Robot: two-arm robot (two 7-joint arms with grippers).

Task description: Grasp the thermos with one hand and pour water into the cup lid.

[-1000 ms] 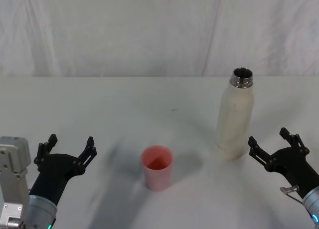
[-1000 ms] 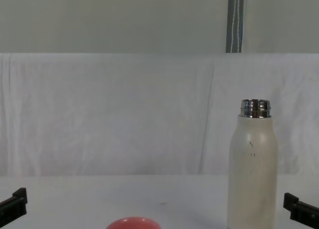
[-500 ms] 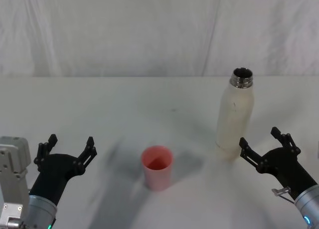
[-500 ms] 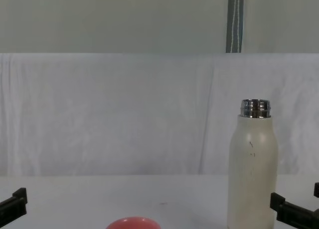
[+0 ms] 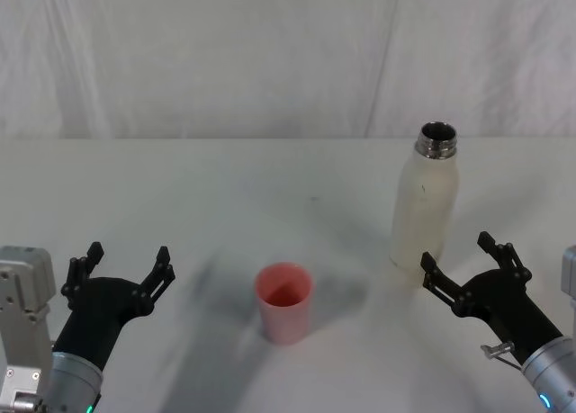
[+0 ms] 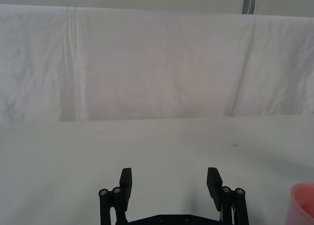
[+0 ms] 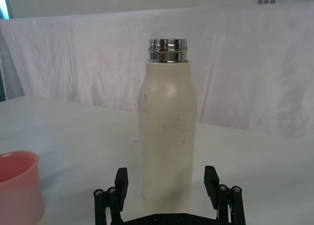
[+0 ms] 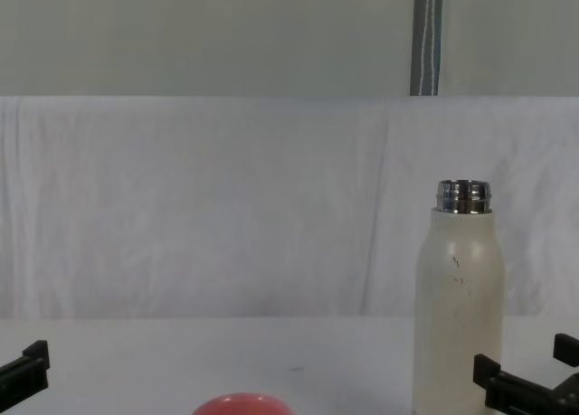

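Note:
The thermos (image 5: 421, 206) is a tall cream-white bottle with an open steel neck, standing upright at the right of the white table. The cup lid (image 5: 285, 300), a small salmon-pink cup, stands upright left of it and nearer me. My right gripper (image 5: 457, 255) is open, just in front of the thermos's base and slightly right of it, touching nothing. In the right wrist view the thermos (image 7: 168, 132) stands centred beyond the open fingers of the right gripper (image 7: 166, 178), with the cup lid (image 7: 17, 186) off to the side. My left gripper (image 5: 127, 255) is open and empty at the table's front left.
A white cloth covers the table (image 5: 225, 188) and hangs as a backdrop behind it. Bare table lies between the cup lid and the left gripper, and behind both objects. In the chest view a grey pole (image 8: 426, 37) stands beyond the backdrop.
My right gripper has moved left, closing in on the thermos's base, still open. The left gripper, thermos and cup lid have not moved.

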